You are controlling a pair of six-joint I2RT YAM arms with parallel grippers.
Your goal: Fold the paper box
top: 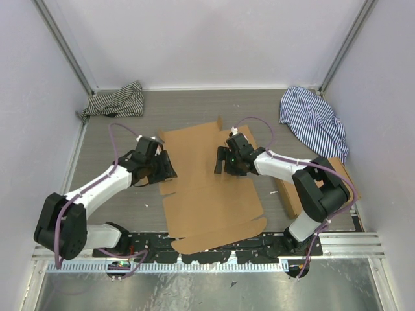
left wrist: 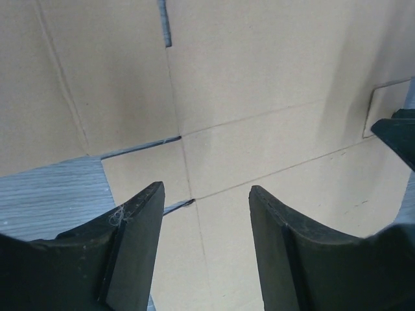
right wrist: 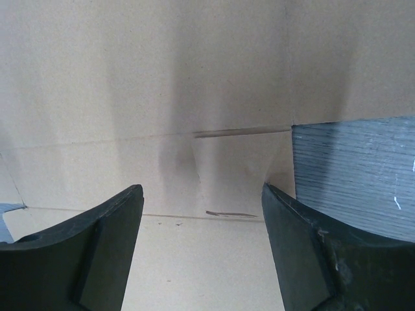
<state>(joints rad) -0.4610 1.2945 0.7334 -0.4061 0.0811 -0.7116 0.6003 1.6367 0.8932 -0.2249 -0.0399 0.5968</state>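
Observation:
The paper box (top: 204,194) lies unfolded and flat in the middle of the table, a large brown die-cut sheet with flaps, creases and slits. My left gripper (top: 163,170) hovers at its left edge, jaws open, nothing between them; in the left wrist view the gripper (left wrist: 206,194) looks down on creased cardboard (left wrist: 259,97) and a slit. My right gripper (top: 225,163) is over the sheet's right upper part, open and empty. The right wrist view shows that gripper (right wrist: 202,191) above cardboard (right wrist: 162,78) with two short slots, beside the sheet's edge.
A second brown cardboard box (top: 343,181) lies at the right under my right arm. A dark striped cloth (top: 117,102) is bunched at the back left, a blue striped cloth (top: 314,120) at the back right. Grey table (right wrist: 356,175) shows beside the sheet. Walls enclose three sides.

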